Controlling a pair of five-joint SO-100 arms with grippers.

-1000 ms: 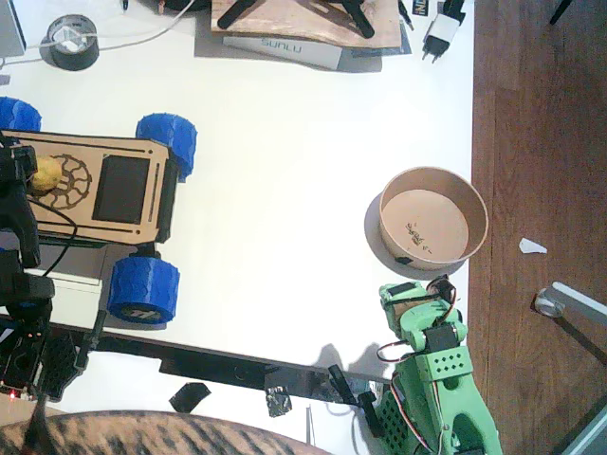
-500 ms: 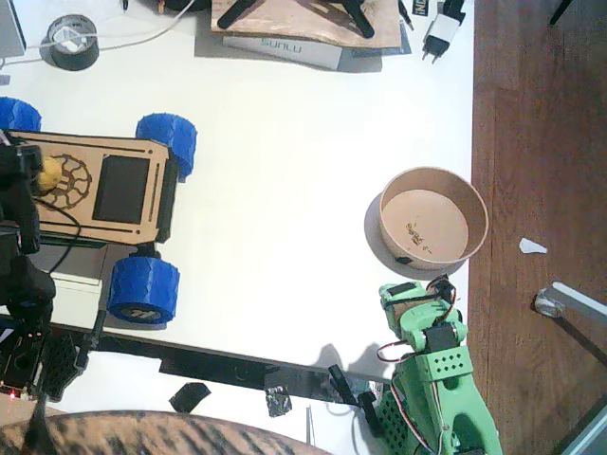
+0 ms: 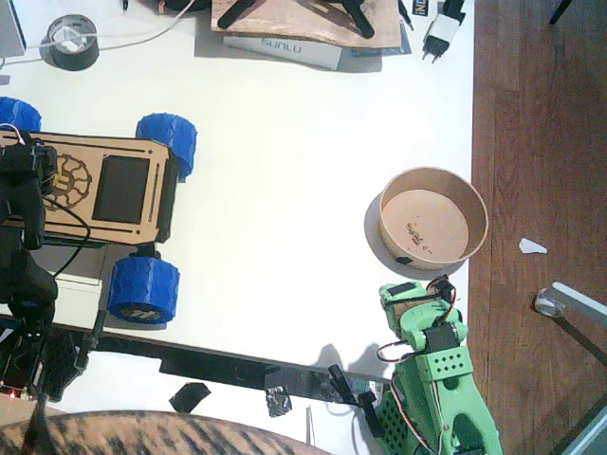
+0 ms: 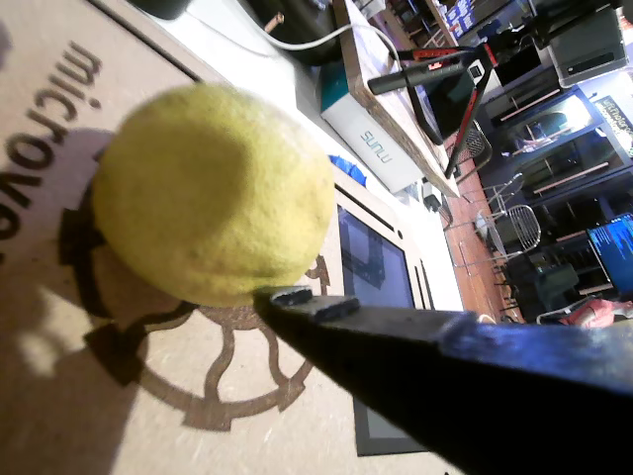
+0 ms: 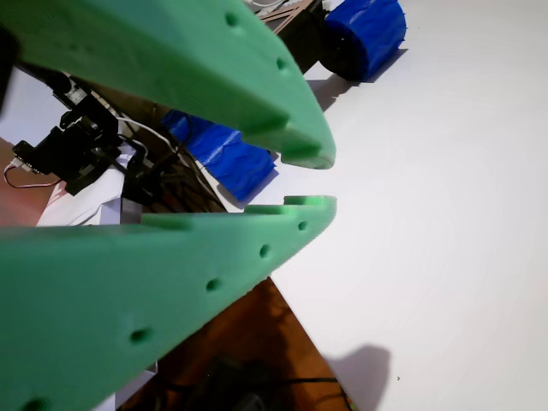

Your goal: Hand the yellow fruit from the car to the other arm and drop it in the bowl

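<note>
Sitting at the far left of the fixed view, the black left gripper (image 3: 28,166) hangs over the car (image 3: 114,190), right above the engraved gear logo (image 3: 68,180). From that camera the yellow fruit is hidden beneath the gripper's body, so neither the fruit nor the jaw gap can be read there. In a wrist view the yellow fruit (image 4: 213,193) shows plainly: it rests on the plywood deck atop the gear engraving, roundish, with no real long axis to align to. 1 dark finger (image 4: 396,346) reaches in from the lower right, its tip touching or nearly touching the fruit's lower edge; the second finger is out of frame, so whether this pincer is wide, narrow or already closing cannot be told. The coming grasp likely depends on the fruit lying squarely between the 2 fingers.

Further right on the white table (image 3: 285,142), the bowl (image 3: 433,216) stands well apart from the car, just beyond the other arm (image 3: 436,379), which is folded low at the bottom edge. In a wrist view its right gripper (image 5: 310,181) holds nothing, its green tips parted only by a narrow gap, pointing out over the bare white table. The left arm is by far the nearer to the fruit.
</note>
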